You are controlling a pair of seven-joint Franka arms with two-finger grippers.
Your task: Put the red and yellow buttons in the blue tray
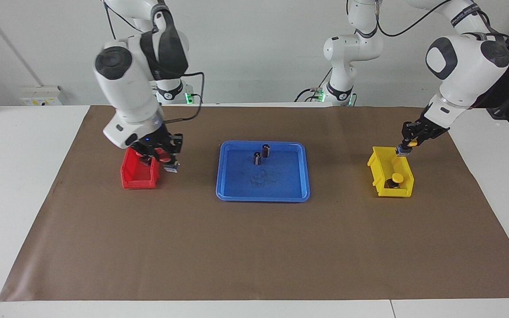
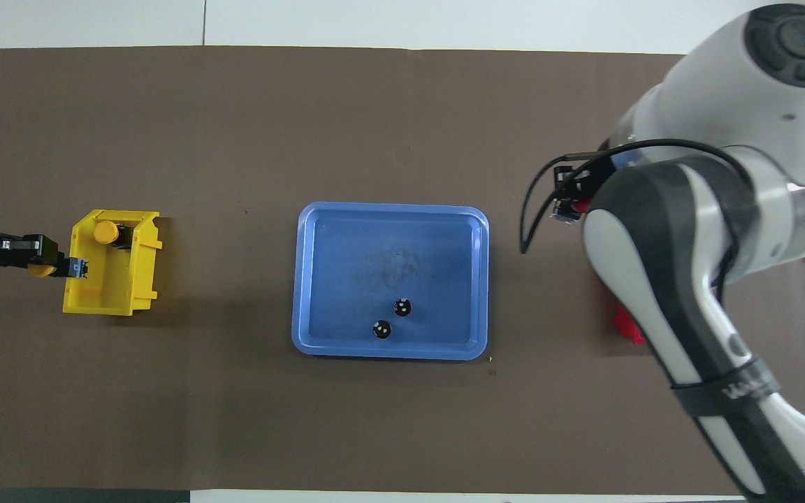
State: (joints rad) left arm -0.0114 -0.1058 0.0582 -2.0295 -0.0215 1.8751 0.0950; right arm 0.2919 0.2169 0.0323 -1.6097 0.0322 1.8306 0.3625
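- Yellow buttons: two, one in the left gripper (image 1: 407, 147), one (image 1: 396, 178) in the yellow bin.
- Red buttons: one visible (image 1: 163, 157), in the right gripper.
- Dark cylinders: two (image 1: 257, 158) (image 1: 266, 150).
- Trays: one, blue (image 1: 298, 193).
- Bins: two, yellow (image 1: 380, 171) and red (image 1: 136, 176).
- Arms: two.

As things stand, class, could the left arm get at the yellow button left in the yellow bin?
Probably not yet: the left end effector already holds a yellow button.
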